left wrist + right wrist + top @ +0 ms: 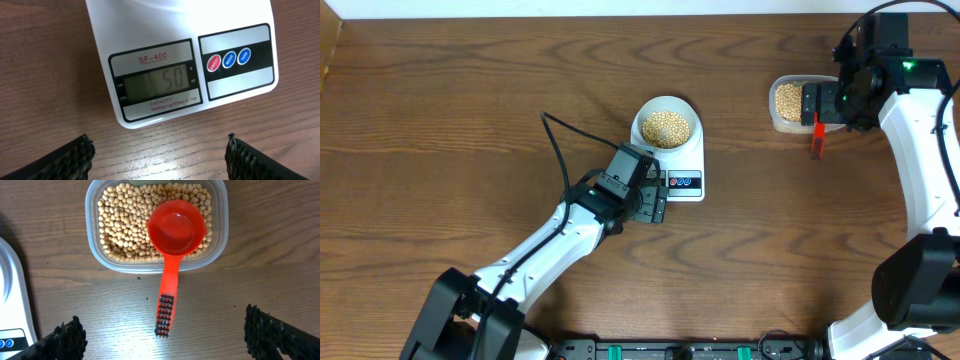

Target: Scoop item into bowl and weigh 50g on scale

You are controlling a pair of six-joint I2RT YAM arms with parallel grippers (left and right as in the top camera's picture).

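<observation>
**Bowl of beans on the scale, both claws apart and empty**

In the overhead view, your left gripper (657, 205) sat just below centre frame, at the lower left corner of the scale (686, 168). Its fingers were spread wide with nothing between them. From the left wrist camera you saw the two dark fingertips (75, 160) in the bottom corners, with bare table (50, 75) between them. The display (152, 82) filled mid frame and showed a faint 50. Three round buttons (229, 59) sat to its right.

The bowl (644, 113) stood on the upper part of the scale, centre frame overhead. It held a mound of beans (667, 128).

Further right, in the upper right of the overhead view, stood the tub (775, 103) with more beans in it. Your right gripper (812, 104) hovered at the tub's right edge, and the red scoop (816, 142) poked out below it.

The right wrist camera showed the tub at top centre. The scoop's cup lay empty on the beans. Its handle (168, 300) ran over the near rim, with its end out in the air above the table. That claw's fingers (67, 340) stood wide apart in the bottom corners, clear of the handle and holding nothing.
</observation>
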